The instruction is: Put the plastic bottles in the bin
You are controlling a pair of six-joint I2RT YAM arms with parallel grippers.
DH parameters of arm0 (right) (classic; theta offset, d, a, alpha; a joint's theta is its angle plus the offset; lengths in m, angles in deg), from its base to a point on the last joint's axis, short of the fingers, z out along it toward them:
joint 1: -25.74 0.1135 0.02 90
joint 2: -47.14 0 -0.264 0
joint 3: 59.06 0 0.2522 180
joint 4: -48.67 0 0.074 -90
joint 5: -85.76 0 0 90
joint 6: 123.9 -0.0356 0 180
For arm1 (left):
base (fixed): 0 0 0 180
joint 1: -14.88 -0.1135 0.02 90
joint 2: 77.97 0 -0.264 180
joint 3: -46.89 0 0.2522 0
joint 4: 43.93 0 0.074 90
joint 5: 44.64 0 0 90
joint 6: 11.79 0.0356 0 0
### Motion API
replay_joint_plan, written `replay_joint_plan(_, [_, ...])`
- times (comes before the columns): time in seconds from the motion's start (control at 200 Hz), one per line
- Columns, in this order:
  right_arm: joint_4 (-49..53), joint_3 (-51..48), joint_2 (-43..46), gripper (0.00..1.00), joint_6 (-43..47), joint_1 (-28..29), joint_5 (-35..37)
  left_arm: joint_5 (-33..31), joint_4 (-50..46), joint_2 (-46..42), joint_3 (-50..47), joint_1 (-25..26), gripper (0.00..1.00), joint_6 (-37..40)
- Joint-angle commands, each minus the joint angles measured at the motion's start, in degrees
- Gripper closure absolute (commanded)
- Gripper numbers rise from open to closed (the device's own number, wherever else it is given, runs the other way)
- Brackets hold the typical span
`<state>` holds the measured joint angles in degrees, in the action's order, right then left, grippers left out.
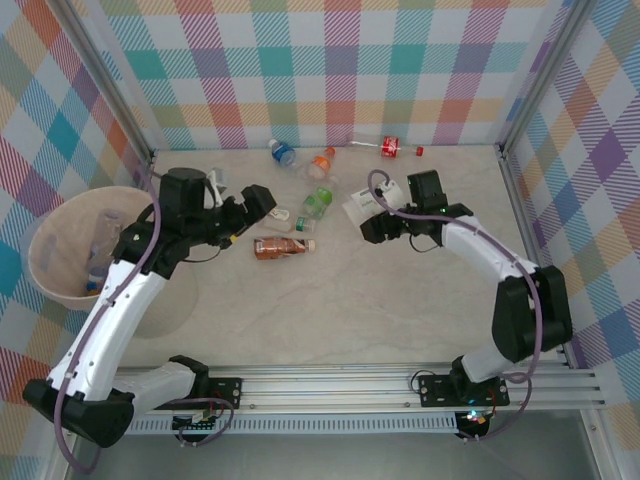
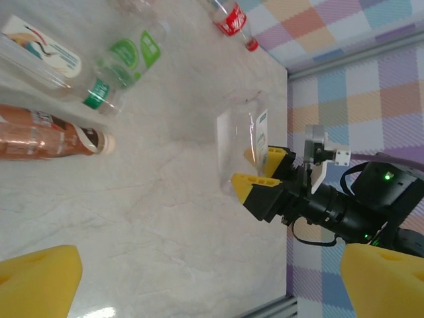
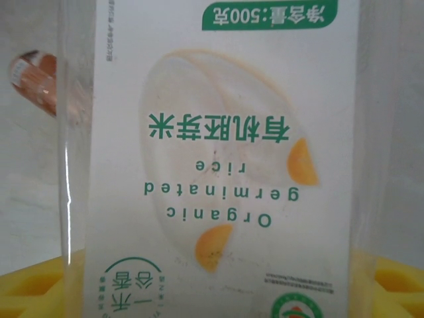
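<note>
A clear plastic bottle with a white rice label (image 3: 218, 152) lies between the yellow fingers (image 3: 40, 291) of my right gripper (image 3: 218, 301), which is shut on it. From above, that gripper (image 1: 372, 222) holds the bottle (image 1: 360, 205) right of centre; the left wrist view shows the same bottle (image 2: 238, 132) gripped (image 2: 255, 169). My left gripper (image 1: 255, 205) hovers open over the table, its pads (image 2: 36, 278) far apart. Beside it lie a copper bottle (image 1: 282, 247), a green one (image 1: 318, 203) and a white-labelled one (image 2: 40, 50). The beige bin (image 1: 45, 280) stands at far left.
Orange (image 1: 322, 160), blue (image 1: 282, 152) and red (image 1: 392, 148) bottles lie near the back wall. A few bottles lie inside the bin. Checked walls close in the back and both sides, and a metal rail (image 1: 400, 385) runs along the near edge.
</note>
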<state>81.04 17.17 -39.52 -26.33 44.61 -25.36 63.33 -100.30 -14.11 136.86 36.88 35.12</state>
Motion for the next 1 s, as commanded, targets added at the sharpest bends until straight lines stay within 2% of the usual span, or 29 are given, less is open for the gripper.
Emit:
replay_joint_plan(0.0, [-7.6,-2.9,5.6,0.45,-11.8,1.2,-2.8,0.6,3.5,1.9,-0.5,3.2,0.00,-1.2])
replay_joint_plan(0.295, [-24.1,-16.6,16.8,0.45,-25.3,4.9,-7.0,0.1,6.2,9.1,2.7,11.2,0.00,-1.3])
replay_joint_plan(0.555, [-25.1,-15.5,17.2,0.44,-21.6,11.4,-8.7,-2.2,8.7,18.7,7.0,16.6,0.00,-1.4])
replay_joint_plan(0.82, [-26.6,-14.6,16.1,0.43,-20.8,14.8,-9.8,-11.2,8.1,22.6,9.1,19.0,0.00,-1.9])
replay_joint_plan(0.995, [-26.9,-14.4,16.2,0.42,-21.7,15.0,-11.2,-13.5,8.3,22.1,7.9,19.8,0.13,-1.2])
